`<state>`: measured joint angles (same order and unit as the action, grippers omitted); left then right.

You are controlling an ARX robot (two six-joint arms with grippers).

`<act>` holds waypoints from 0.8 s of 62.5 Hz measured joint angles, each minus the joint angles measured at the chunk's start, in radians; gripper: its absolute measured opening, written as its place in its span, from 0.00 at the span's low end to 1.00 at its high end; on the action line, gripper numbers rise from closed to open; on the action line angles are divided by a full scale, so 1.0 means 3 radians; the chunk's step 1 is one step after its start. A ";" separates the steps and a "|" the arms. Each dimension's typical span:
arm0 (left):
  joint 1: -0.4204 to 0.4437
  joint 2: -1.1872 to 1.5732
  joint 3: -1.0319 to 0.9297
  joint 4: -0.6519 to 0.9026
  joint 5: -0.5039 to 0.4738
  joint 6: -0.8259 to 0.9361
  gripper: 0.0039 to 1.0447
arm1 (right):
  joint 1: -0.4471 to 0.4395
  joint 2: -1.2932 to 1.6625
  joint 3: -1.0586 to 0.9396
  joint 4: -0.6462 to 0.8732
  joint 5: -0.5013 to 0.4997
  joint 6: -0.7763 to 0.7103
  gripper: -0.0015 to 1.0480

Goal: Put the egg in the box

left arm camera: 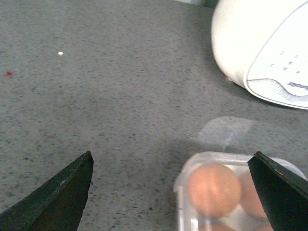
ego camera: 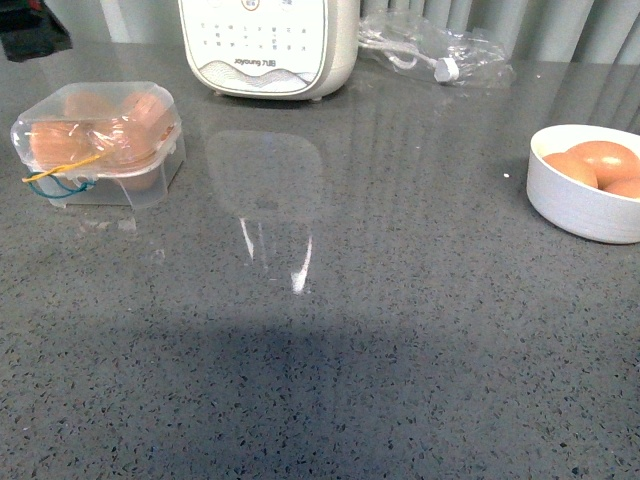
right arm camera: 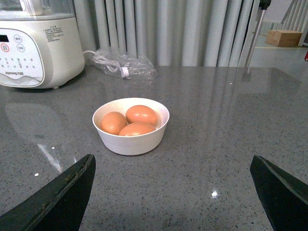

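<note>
Grey counter (ego camera: 400, 300); box (ego camera: 100, 125) band (ego camera: 55, 180) front-view only

Box: from the front, the clear plastic of the box (ego camera: 97, 140) lets me see the eggs inside.
Box at my left wrist: cut off by the picture's edge, with one egg (left arm camera: 214, 190) whole and its neighbours only in part.
Bowl: the bowl (ego camera: 585, 185) runs off the front view's right edge.
Appliance: the white appliance (ego camera: 268, 45) is cropped at the top, and its button print is too small to read.
Left jaws, right jaws: only the dark tips show, set wide apart. The rest is cut off.
</note>
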<state>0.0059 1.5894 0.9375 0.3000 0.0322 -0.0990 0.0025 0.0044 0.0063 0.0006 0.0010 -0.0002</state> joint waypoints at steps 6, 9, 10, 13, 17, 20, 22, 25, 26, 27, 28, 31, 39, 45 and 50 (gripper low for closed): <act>-0.0309 -0.0085 -0.0008 -0.0172 -0.0042 0.0053 0.94 | 0.0000 0.0000 0.0000 0.0000 0.0000 0.0000 0.93; -0.0421 -0.0137 -0.0015 -0.0206 -0.0053 0.0078 0.94 | -0.0001 0.0000 0.0000 0.0000 0.0001 0.0000 0.93; -0.0450 -0.0153 -0.0015 -0.0220 -0.0057 0.0079 0.94 | -0.0001 0.0000 0.0000 0.0000 0.0000 0.0000 0.93; -0.0493 -0.0183 -0.0015 -0.0244 -0.0095 0.0079 0.94 | -0.0001 0.0000 0.0000 0.0000 0.0001 0.0000 0.93; -0.0520 -0.0219 -0.0019 -0.0266 -0.0134 0.0081 0.94 | -0.0001 0.0000 0.0000 0.0000 0.0001 0.0000 0.93; -0.0520 -0.0244 -0.0020 -0.0263 -0.0145 0.0081 0.94 | 0.0000 0.0000 0.0000 0.0000 0.0001 0.0000 0.93; -0.0519 -0.0264 -0.0022 -0.0264 -0.0155 0.0081 0.94 | -0.0001 0.0000 0.0000 0.0000 0.0001 0.0000 0.93; -0.0511 -0.0313 -0.0027 -0.0281 -0.0220 0.0080 0.94 | -0.0001 0.0000 0.0000 0.0000 0.0000 0.0000 0.93; -0.0507 -0.0334 -0.0028 -0.0287 -0.0251 0.0080 0.94 | -0.0001 0.0000 0.0000 0.0000 0.0000 0.0000 0.93; -0.0504 -0.0362 -0.0034 -0.0289 -0.0281 0.0076 0.94 | 0.0000 0.0000 0.0000 0.0000 0.0000 0.0000 0.93; -0.0500 -0.0392 -0.0041 -0.0289 -0.0308 0.0075 0.94 | 0.0000 0.0000 0.0000 0.0000 0.0000 0.0000 0.93; -0.0492 -0.0533 -0.0083 -0.0291 -0.0365 0.0075 0.94 | 0.0000 0.0000 0.0000 0.0000 0.0000 0.0000 0.93; -0.0516 -0.0895 -0.0220 -0.0360 -0.0521 0.0198 0.94 | -0.0001 0.0000 0.0000 0.0000 0.0001 0.0000 0.93; -0.0542 -0.1350 -0.0378 -0.0566 -0.0637 0.0309 0.94 | 0.0000 0.0000 0.0000 0.0000 0.0001 0.0000 0.93; -0.0566 -0.1713 -0.0497 -0.0725 -0.0720 0.0367 0.94 | -0.0001 0.0000 0.0000 0.0000 0.0001 0.0000 0.93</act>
<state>-0.1638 1.0756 0.7883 0.0826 -0.1837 0.0113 0.0021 0.0044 0.0063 0.0006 0.0013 -0.0002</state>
